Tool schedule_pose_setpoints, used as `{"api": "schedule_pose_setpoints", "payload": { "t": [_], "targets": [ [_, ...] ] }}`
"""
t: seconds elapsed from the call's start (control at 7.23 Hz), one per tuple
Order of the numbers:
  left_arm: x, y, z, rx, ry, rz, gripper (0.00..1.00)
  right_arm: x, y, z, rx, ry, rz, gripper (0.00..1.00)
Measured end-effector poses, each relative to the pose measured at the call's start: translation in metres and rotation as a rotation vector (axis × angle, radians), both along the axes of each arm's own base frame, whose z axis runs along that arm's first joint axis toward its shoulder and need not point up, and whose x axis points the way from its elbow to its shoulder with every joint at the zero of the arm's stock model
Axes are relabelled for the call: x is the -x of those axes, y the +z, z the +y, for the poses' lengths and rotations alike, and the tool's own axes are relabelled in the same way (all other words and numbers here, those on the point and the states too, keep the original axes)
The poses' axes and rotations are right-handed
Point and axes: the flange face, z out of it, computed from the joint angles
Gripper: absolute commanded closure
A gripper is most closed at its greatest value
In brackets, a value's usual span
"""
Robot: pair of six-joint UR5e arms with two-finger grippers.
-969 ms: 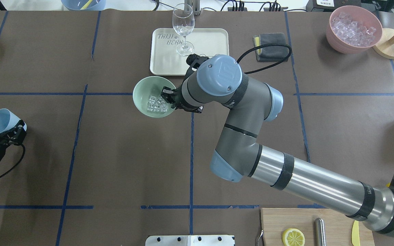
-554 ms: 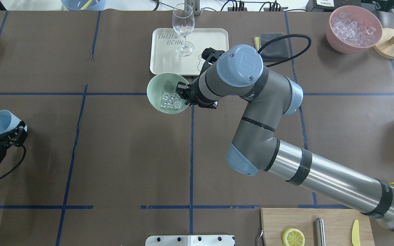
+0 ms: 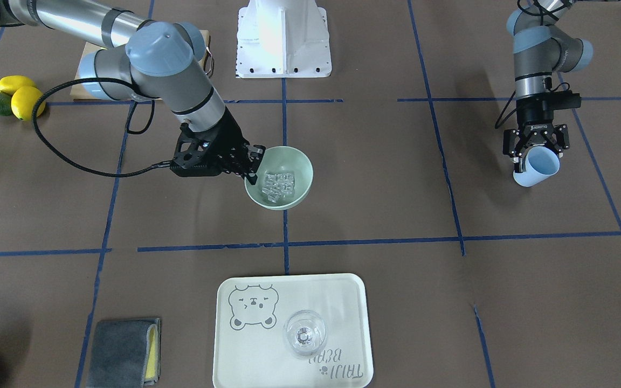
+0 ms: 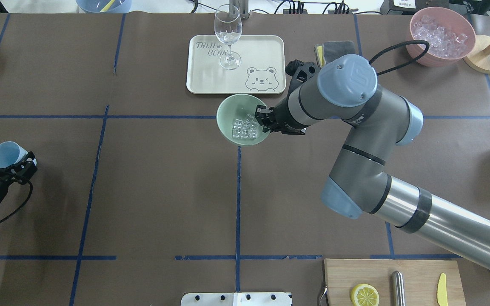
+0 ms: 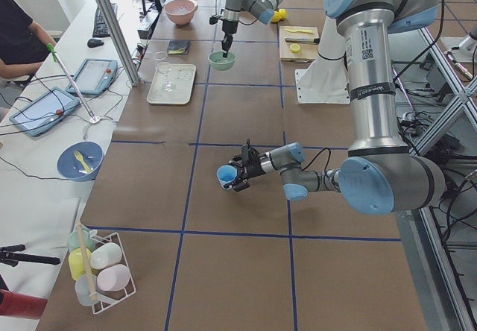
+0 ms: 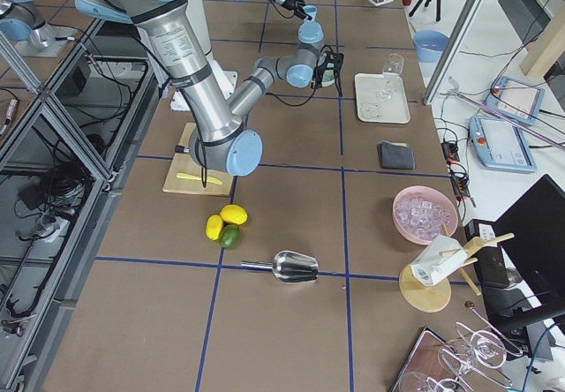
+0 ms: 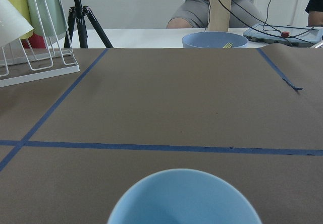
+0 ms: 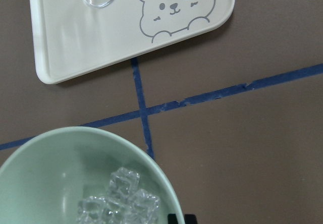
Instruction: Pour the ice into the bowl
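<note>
The pale mint-green bowl point(image 4: 228, 113) hangs tilted just in front of the tray, with a cluster of clear ice cubes point(image 4: 245, 128) inside. My right gripper point(image 4: 263, 118) is shut on the bowl's right rim. The front-facing view shows the same: bowl point(image 3: 295, 161), ice point(image 3: 278, 186), right gripper point(image 3: 254, 164). The right wrist view shows the bowl point(image 8: 50, 173) and ice point(image 8: 121, 199) at the bottom. My left gripper point(image 4: 9, 165) is open around a light blue cup point(image 4: 2, 154) at the table's left edge. The cup point(image 7: 184, 199) fills the bottom of the left wrist view.
A cream bear tray point(image 4: 211, 76) with a wine glass point(image 4: 228, 32) stands behind the bowl. A grey cloth point(image 4: 334, 47) and a pink container of whitish ice point(image 4: 415, 44) are at back right. A cutting board point(image 4: 338, 280) lies at front right.
My right arm has carried the bowl with the ice to the right, from left of the centre line to across it. My left gripper with the cup has barely moved.
</note>
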Motion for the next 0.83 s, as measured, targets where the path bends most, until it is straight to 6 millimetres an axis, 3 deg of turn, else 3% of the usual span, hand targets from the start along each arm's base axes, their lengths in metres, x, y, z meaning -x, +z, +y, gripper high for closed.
{"api": "schedule_pose_setpoints", "payload": {
  "t": [0.55,0.83],
  "targets": [
    [0.037,-0.016,0.009,-0.019,0.006,-0.036,0.0,-0.036,0.031,0.011,-0.002,-0.015,0.014,1.0],
    [0.044,-0.039,0.009,-0.053,0.024,-0.054,0.0,-0.083,0.083,0.039,-0.029,-0.041,0.065,1.0]
  ]
}}
